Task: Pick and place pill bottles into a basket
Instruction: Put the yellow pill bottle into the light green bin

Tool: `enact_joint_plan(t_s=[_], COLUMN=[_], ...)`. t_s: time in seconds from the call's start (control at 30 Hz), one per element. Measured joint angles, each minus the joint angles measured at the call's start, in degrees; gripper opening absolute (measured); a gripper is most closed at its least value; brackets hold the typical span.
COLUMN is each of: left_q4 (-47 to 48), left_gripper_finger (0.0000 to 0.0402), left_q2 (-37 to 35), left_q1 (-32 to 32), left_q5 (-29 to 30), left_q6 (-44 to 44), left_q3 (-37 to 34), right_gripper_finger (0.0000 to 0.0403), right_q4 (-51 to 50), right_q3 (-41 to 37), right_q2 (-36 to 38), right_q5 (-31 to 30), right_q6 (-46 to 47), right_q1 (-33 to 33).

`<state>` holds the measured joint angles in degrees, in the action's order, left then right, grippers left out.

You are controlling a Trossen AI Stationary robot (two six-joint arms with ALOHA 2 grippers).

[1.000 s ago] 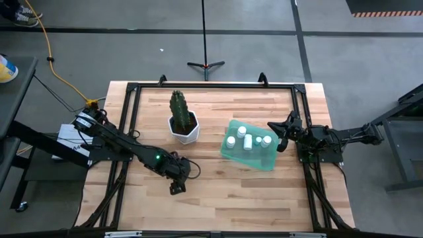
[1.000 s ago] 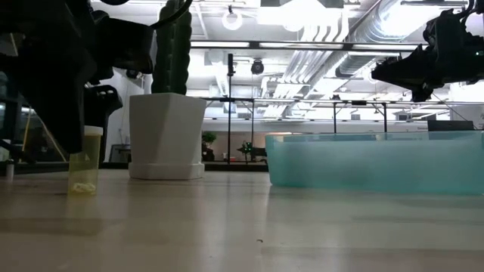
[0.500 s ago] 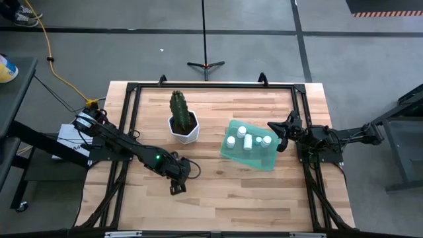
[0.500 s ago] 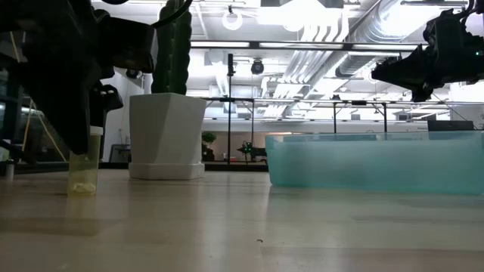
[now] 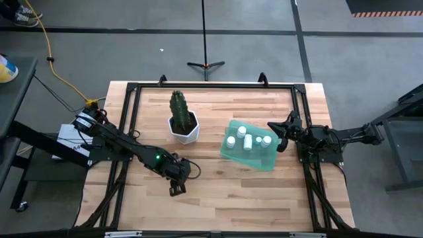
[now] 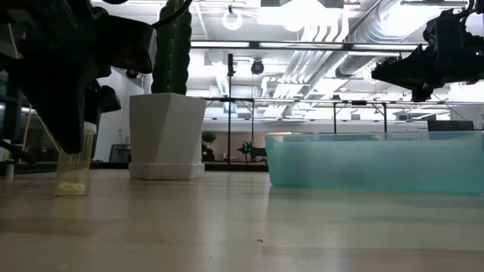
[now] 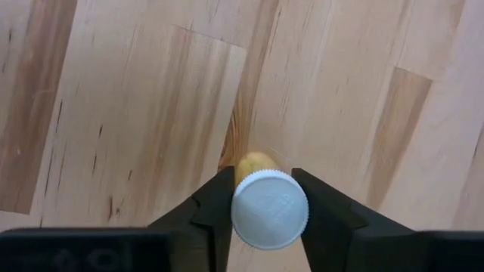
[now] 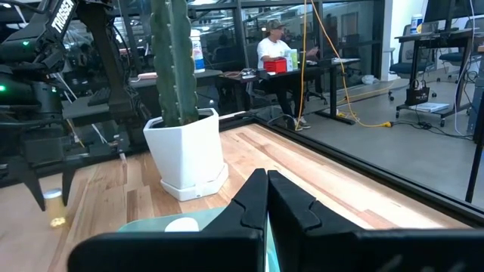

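Note:
A small pill bottle (image 7: 270,209) with a white cap and a clear yellowish body (image 6: 74,165) stands at the table's near left, between the fingers of my left gripper (image 5: 177,188). The teal basket (image 5: 262,160) lies right of centre and holds several white bottles (image 5: 247,139). My right gripper (image 5: 280,136) is shut and empty, hovering by the basket's right edge. The held bottle also shows far off in the right wrist view (image 8: 52,201). My left gripper pinches the bottle at its cap (image 7: 243,219) between its two fingers (image 7: 218,208), one on each side. The fingers come from above, pointing down. The bottle is tilted a little below them, its bottom (image 6: 69,189) at or just above the table; which, I cannot tell.
A white faceted pot with a tall cactus (image 5: 183,124) stands between the held bottle and the basket, toward the far side. A black frame (image 5: 211,86) runs round the table. Bare wood lies between my left gripper and the basket (image 6: 374,162).
My left gripper has hardly moved. The bottle stood upright a second ago and now leans, its foot still low by the table.

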<state>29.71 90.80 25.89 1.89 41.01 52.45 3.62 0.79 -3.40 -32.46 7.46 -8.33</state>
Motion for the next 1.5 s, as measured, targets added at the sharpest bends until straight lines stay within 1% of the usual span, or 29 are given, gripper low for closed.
enact_joint_plan(t_s=[0.07, 0.17, 0.37, 0.43, 0.5, 0.63, 0.7, 0.97, 1.03, 1.13, 1.23, 1.5], left_q4=[0.00, 0.00, 0.02, 0.02, 0.02, 0.02, 0.60, 2.16, 3.59, 5.44, 5.74, 5.13], left_gripper_finger=[0.0173, 0.0174, 0.0142, 0.0138, 0.0143, 0.0168, 0.0171, 0.0141, 0.0145, 0.0161, 0.0169, 0.0144], left_q2=[0.00, 0.00, 0.00, 0.00, 0.00, 0.00, 0.00, 0.00, 0.00, 0.00, 0.00, 0.00], left_q1=[0.00, 0.00, 0.00, 0.00, 0.00, 0.00, -0.02, -1.00, -2.16, -4.26, -6.71, -14.17], left_q5=[0.00, 0.00, 0.00, 0.00, 0.00, 0.00, 0.00, 0.10, 0.15, 0.19, 0.20, 0.87], left_q6=[0.00, 0.00, 0.00, 0.00, 0.00, 0.02, -0.04, -5.52, -6.07, -7.03, -10.17, -21.62], left_q3=[0.00, 0.00, 0.00, 0.00, 0.00, 0.00, 0.32, 4.88, 6.12, 8.20, 10.16, 16.21], right_gripper_finger=[0.0002, 0.0001, 0.0001, 0.0002, 0.0002, 0.0001, 0.0002, 0.0001, 0.0001, 0.0002, 0.0001, 0.0001], right_q4=[0.00, 0.00, 0.00, 0.00, 0.00, 0.00, 0.00, 0.00, 0.00, 0.00, 0.02, 0.04], right_q3=[-0.01, 0.01, 0.00, 0.00, -0.02, 0.01, 0.01, 0.01, 0.01, -0.01, 0.00, 0.00], right_q2=[0.00, -0.02, -0.02, -0.02, -0.02, -0.01, -0.02, -0.02, -0.02, -0.02, -0.02, -0.02], right_q5=[0.00, 0.02, 0.02, 0.04, 0.04, 0.04, 0.04, 0.08, 0.08, 0.11, 0.15, 0.13], right_q6=[0.00, 0.00, 0.00, 0.00, 0.00, 0.00, 0.03, 0.09, 0.09, 0.13, 0.15, 0.20], right_q1=[0.00, 0.00, 0.00, 0.01, 0.02, 0.00, -0.01, 0.02, 0.00, -0.01, -0.01, 0.01])
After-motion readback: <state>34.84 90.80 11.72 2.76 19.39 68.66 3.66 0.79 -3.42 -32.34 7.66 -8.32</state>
